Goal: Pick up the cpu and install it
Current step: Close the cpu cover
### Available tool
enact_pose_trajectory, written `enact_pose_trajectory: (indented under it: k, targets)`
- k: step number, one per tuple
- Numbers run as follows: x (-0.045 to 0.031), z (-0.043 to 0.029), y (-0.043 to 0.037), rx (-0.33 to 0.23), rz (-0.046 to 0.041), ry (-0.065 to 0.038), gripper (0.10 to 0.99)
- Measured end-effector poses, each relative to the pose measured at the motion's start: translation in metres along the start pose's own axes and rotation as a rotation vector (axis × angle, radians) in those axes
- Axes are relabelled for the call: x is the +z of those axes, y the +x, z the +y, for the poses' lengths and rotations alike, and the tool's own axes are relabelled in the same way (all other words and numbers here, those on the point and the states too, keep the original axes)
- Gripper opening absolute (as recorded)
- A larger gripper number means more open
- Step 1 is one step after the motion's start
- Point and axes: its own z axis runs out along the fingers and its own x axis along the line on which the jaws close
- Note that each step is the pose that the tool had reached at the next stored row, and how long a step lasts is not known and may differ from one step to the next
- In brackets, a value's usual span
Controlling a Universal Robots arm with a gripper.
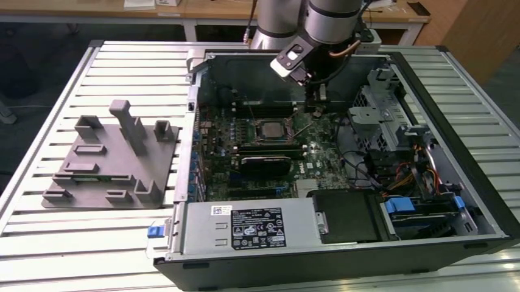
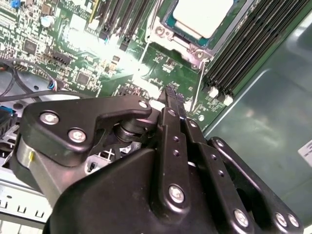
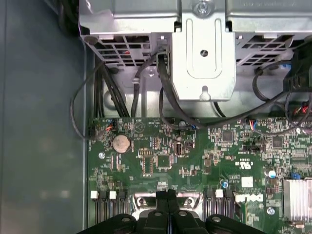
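Item: cpu point(image 1: 271, 129); flat square chip with a silver top; lies level in the socket point(image 1: 271, 130) near the middle of the motherboard point(image 1: 321, 161); in the second wrist view the cpu point(image 2: 204, 17) sits inside the socket's metal frame, with a thin metal lever point(image 2: 199, 83) just beside that frame and memory slots point(image 2: 253, 44) on either side; nothing grips it.

Item: gripper point(image 1: 315, 103); carried by the arm point(image 1: 325, 21), lowered inside the computer case point(image 1: 341, 264); over the motherboard to the exterior view's right of the socket; near the cpu but apart from it; in both wrist views the gripper point(image 2: 171, 92) point(image 3: 168, 194) points down at the green board.

Item: fingers point(image 3: 163, 200); black, clenched against each other with only a thin seam between them; nothing seen between them; the same pressed-together pair of fingers point(image 2: 173, 105) shows in the second wrist view.

Item: case contents; power supply point(image 1: 243, 228) along the near wall; in the first wrist view a coin cell point(image 3: 121, 143), a finned heatsink point(image 3: 298, 197) and a metal drive cage point(image 3: 202, 53) with black cables running beneath it.

Item: surroundings; slatted metal worktop point(image 1: 73, 243) carrying the case; grey fixture plate point(image 1: 106, 164) with upright posts on the worktop, at the exterior view's left of the case, well apart from the gripper.
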Motion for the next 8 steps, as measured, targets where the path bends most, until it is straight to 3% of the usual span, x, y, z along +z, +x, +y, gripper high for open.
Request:
enact_pose_trajectory:
  k: [8]
  targets:
    - [0.0003, 0.0094, 0.0002, 0.000, 0.0000, 0.000, 0.106]
